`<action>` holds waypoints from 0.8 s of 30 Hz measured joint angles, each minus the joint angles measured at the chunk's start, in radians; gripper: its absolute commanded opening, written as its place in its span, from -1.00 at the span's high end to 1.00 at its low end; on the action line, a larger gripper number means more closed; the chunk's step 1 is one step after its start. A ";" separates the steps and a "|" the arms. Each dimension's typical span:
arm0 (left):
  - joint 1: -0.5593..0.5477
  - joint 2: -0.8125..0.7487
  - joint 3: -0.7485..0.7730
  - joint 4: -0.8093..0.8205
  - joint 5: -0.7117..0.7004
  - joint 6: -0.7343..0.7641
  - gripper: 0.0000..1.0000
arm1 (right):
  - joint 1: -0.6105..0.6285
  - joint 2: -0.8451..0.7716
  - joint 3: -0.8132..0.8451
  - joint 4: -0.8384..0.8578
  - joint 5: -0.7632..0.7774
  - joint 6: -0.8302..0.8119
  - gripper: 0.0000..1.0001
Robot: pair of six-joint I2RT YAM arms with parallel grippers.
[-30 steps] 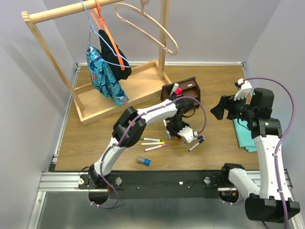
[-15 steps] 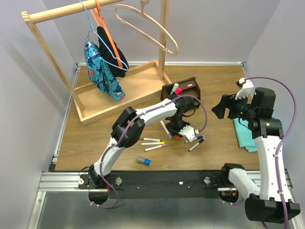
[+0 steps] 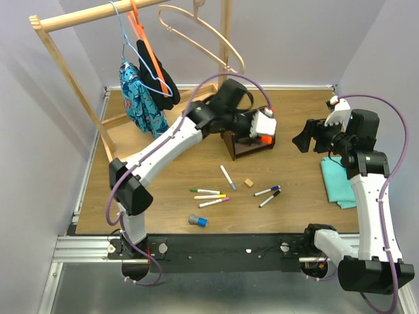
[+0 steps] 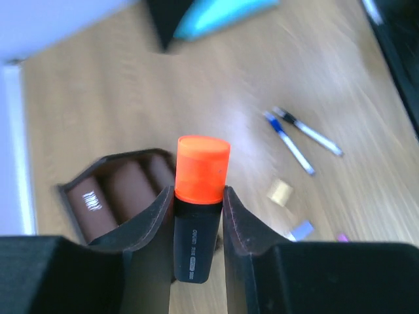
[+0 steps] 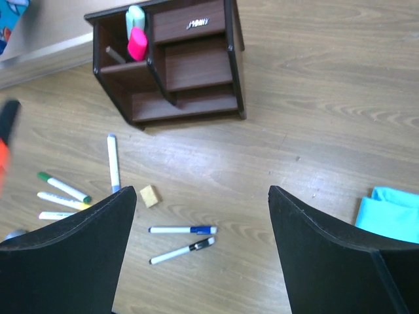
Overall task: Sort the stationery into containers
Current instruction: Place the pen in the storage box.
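Observation:
My left gripper (image 3: 262, 128) is shut on a chunky black highlighter with an orange end (image 4: 200, 190) and holds it in the air just over the dark brown organiser (image 3: 243, 146), which also shows in the left wrist view (image 4: 108, 193). A pink-red highlighter (image 5: 137, 43) stands in the organiser's (image 5: 196, 65) top compartment. Several thin white markers (image 3: 209, 196) lie on the table, with two more (image 3: 268, 194) to the right and one (image 3: 227, 177) in the middle. A tan cube (image 3: 249, 183) lies between them. A grey-blue cylinder (image 3: 197, 220) lies near the front. My right gripper (image 3: 306, 141) is open and empty, high at the right.
A large pale wooden clothes rack (image 3: 167, 121) with hangers and hanging clothes stands at the back left. A teal cloth (image 3: 337, 183) lies at the right under my right arm. Grey walls close the table on three sides.
My left gripper has risen from the table among the markers and swung back to above the organiser, carrying the orange-ended highlighter. The right arm has barely moved.

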 measured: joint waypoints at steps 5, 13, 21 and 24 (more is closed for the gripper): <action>0.148 -0.090 -0.206 0.444 0.028 -0.359 1.00 | 0.000 0.042 0.002 0.058 0.014 0.013 -0.77; 0.277 0.024 -0.328 0.937 0.024 -0.736 1.00 | 0.000 0.164 0.068 0.085 0.036 0.011 -0.76; 0.292 0.077 -0.368 1.138 0.024 -0.861 1.00 | 0.000 0.204 0.113 0.092 0.052 0.010 -0.76; 0.298 0.090 -0.376 1.175 0.024 -0.883 1.00 | 0.000 0.208 0.114 0.092 0.056 0.010 -0.76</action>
